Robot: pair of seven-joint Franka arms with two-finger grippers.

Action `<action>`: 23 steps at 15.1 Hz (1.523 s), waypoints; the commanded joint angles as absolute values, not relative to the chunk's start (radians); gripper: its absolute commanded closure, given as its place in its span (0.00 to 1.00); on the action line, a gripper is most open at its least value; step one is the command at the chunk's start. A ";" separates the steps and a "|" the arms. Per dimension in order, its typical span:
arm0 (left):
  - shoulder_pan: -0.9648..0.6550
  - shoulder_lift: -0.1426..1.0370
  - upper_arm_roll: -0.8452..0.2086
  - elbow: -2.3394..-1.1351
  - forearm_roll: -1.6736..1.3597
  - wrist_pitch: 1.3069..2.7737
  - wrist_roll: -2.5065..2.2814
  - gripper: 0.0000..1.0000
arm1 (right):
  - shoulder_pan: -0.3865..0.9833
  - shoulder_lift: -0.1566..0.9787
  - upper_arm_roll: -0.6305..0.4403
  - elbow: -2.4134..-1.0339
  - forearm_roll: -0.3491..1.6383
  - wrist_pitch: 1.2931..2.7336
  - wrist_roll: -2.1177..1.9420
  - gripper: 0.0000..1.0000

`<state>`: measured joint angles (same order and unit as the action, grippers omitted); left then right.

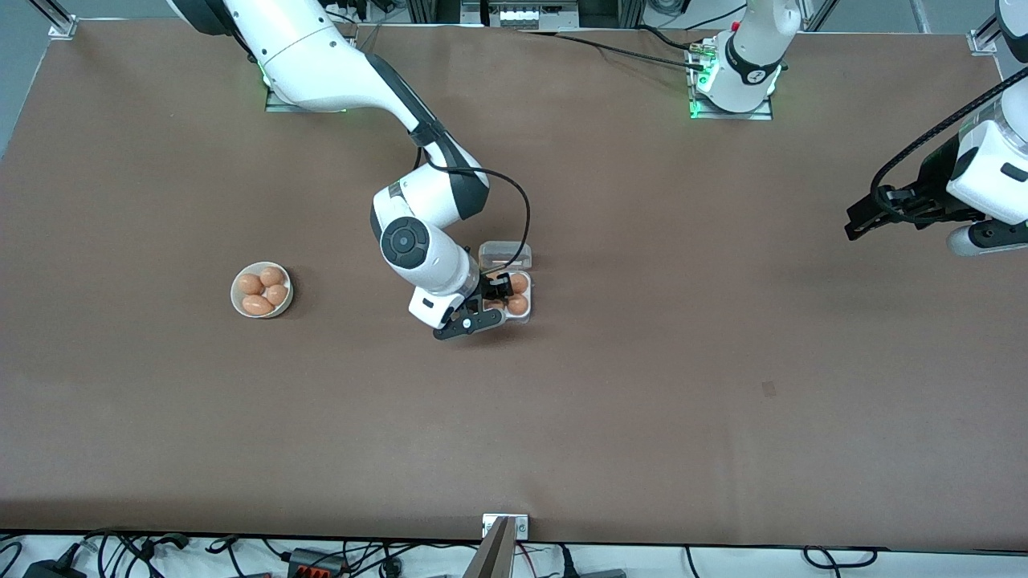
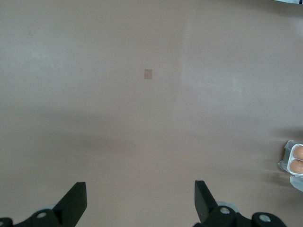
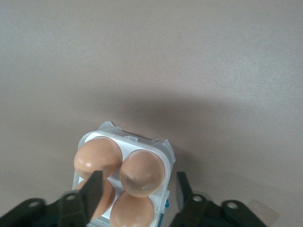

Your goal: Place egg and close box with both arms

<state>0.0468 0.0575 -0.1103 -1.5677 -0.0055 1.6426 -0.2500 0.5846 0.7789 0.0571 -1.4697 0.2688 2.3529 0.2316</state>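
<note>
My right end effector [image 1: 496,291], released, hovers over the box [image 3: 124,177] (four eggs seated); my left end effector [image 2: 140,201] waits, released.

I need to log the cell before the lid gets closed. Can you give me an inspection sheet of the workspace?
Surface: brown table, two small darker patches.
Job's things: box mid-table, lid open, four eggs in it.
Clutter: bowl of eggs toward the right arm's end.
Grippers: right gripper open over the box; left gripper open, waiting over bare table.
Cables: black cable on right arm; more along table edges.
Surroundings: arm bases, frame posts.
</note>
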 commanded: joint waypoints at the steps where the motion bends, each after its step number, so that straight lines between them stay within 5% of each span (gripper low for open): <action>1: 0.054 0.061 -0.115 -1.546 -0.025 1.623 -0.235 0.00 | 0.591 0.755 0.028 -1.463 0.273 2.309 0.270 0.00; 11: 0.054 0.061 -0.115 -1.546 -0.023 1.621 -0.233 0.00 | 0.580 0.433 -0.283 -1.424 0.221 1.866 0.244 0.00; 16: 0.054 0.066 -0.115 -1.551 -0.023 1.615 -0.232 0.00 | 0.581 0.416 -0.422 -1.320 0.222 1.683 0.244 0.00; 23: 0.054 0.074 -0.115 -1.551 -0.023 1.595 -0.233 0.00 | 0.585 0.410 -0.505 -1.302 0.224 1.677 0.230 0.00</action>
